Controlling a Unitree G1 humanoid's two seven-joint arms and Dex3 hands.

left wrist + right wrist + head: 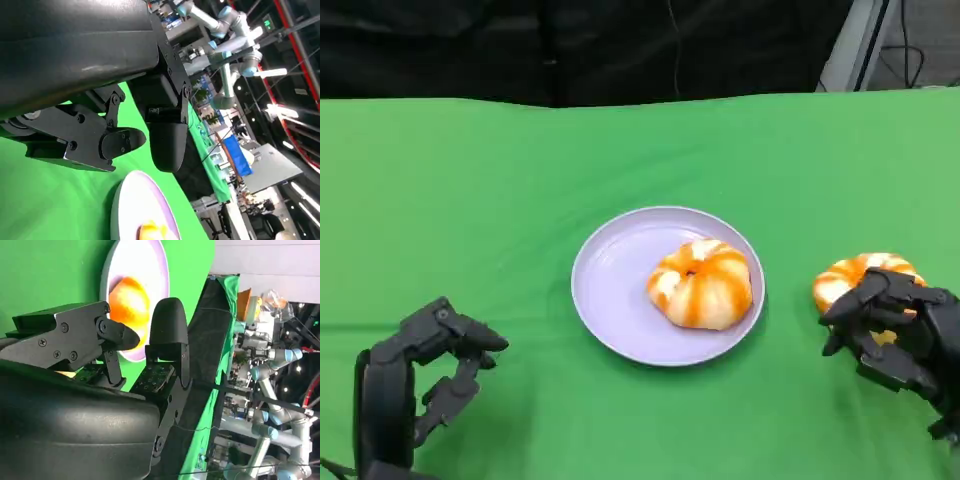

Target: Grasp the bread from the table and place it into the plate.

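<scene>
Two orange-and-white striped bread rolls, one lilac round plate, green worktop.
One roll lay on the plate's right half. The second roll sat on the worktop right of the plate, right robot hand hovering by it. Left robot hand hovered near left, fingers nearly closed, holding nothing.

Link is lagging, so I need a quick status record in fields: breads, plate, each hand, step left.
bread in plate: one orange-and-white bread lies on the right part of the lavender plate
bread on table: second bread right of the plate, on the green table
right hand: fingers nearly closed beside the second bread, lift not evident
left hand: holds nothing, fingers nearly closed
step left: move second bread into plate
</scene>
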